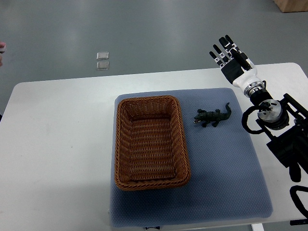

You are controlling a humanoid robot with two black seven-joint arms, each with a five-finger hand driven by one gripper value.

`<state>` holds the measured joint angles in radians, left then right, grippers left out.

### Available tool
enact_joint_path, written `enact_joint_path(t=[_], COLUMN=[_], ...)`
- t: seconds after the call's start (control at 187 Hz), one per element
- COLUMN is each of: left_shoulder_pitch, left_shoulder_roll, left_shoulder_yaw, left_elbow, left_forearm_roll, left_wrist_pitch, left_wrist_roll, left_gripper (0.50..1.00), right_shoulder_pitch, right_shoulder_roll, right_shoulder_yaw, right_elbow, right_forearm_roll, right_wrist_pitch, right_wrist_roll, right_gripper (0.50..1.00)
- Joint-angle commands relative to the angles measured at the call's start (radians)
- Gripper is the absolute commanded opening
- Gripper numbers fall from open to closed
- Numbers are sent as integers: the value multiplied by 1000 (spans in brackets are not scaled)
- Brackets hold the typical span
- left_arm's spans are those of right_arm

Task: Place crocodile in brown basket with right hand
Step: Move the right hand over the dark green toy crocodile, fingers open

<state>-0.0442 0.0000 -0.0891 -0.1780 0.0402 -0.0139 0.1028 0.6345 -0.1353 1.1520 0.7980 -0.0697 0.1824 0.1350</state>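
Top view: the crocodile [213,117] lies flat on the blue mat [231,173], just beside the right rim of the brown basket [150,142] and apart from it, its head turned toward the basket, so a short carry leftward would likely bring it over the opening. The right hand [232,57] is raised beyond the far edge of the table [57,144], well apart from the toy, fingers [222,52] stretched out straight and holding nothing, a pose that suits a reach not yet begun. The basket stands empty and open-topped; the left arm is not visible.
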Motion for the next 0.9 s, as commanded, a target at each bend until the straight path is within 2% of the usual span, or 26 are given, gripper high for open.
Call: enact_joint_path(t=[0.0, 0.306, 0.579, 0.675, 0.788, 0.895], left_shoulder_pitch=[1, 1, 0, 0, 0, 0], left_shoulder_roll=[0, 0, 0, 0, 0, 0], left_shoulder_yaw=[2, -4, -4, 2, 2, 2], left_elbow=[-1, 2, 5, 3, 2, 2], left_forearm_roll=[1, 0, 0, 0, 1, 0], left_wrist_pitch=[0, 3, 2, 2, 2, 0], left_wrist_roll=[0, 0, 0, 0, 0, 0], left_gripper=[1000, 1000, 1000, 1000, 1000, 1000], right_shoulder_pitch=[4, 8, 79, 160, 312, 459], right_shoulder_roll=[-7, -10, -129, -205, -287, -354], right_shoulder_yaw=[-2, -14, -161, -275, -525, -758], right_elbow=[0, 1, 24, 29, 29, 32], right_forearm_roll=[-1, -1, -111, -234, -435, -567], right_wrist_pitch=[0, 0, 22, 69, 97, 137], right_wrist_roll=[-2, -5, -11, -11, -15, -49], right_gripper=[928, 928, 930, 930, 930, 930])
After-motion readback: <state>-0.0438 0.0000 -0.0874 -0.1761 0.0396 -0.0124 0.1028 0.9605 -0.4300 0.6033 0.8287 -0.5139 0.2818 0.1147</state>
